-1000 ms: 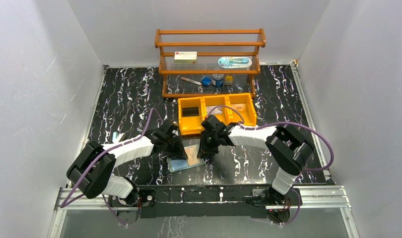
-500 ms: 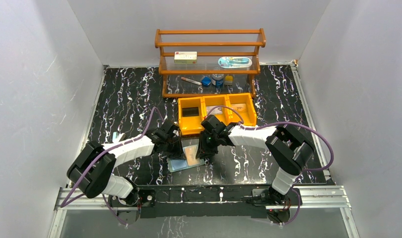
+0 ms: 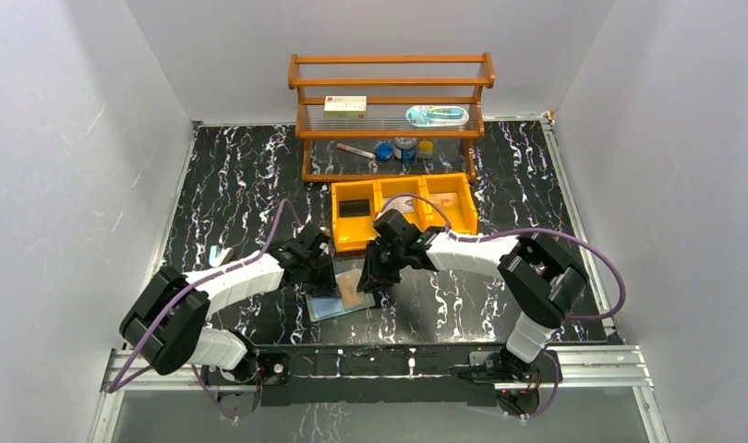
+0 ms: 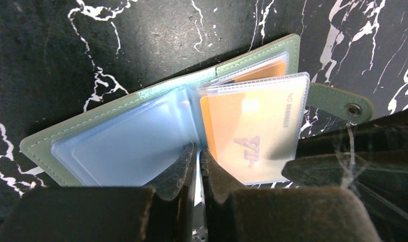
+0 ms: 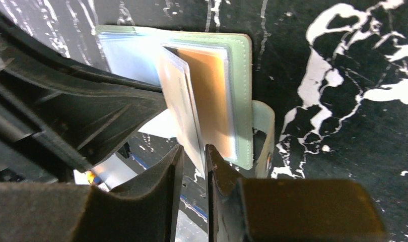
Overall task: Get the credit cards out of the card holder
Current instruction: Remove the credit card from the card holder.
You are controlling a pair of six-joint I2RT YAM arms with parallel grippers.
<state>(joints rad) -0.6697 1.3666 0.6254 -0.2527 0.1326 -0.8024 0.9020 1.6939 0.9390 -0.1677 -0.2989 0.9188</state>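
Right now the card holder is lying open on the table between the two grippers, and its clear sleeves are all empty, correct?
Not quite. The card holder does lie open on the table between the left gripper and right gripper, but the sleeves are not all empty: the left wrist view shows an orange card still inside a clear sleeve on the snap-tab side.

Two arms, same build: white shell links, black joint housings, black base blocks bolted to a silver rail. Purple cable loops along each arm from base to wrist. Left gripper (image 4: 198,169) and right gripper (image 5: 193,174): matte black, tapered fingers, scuffed edges.
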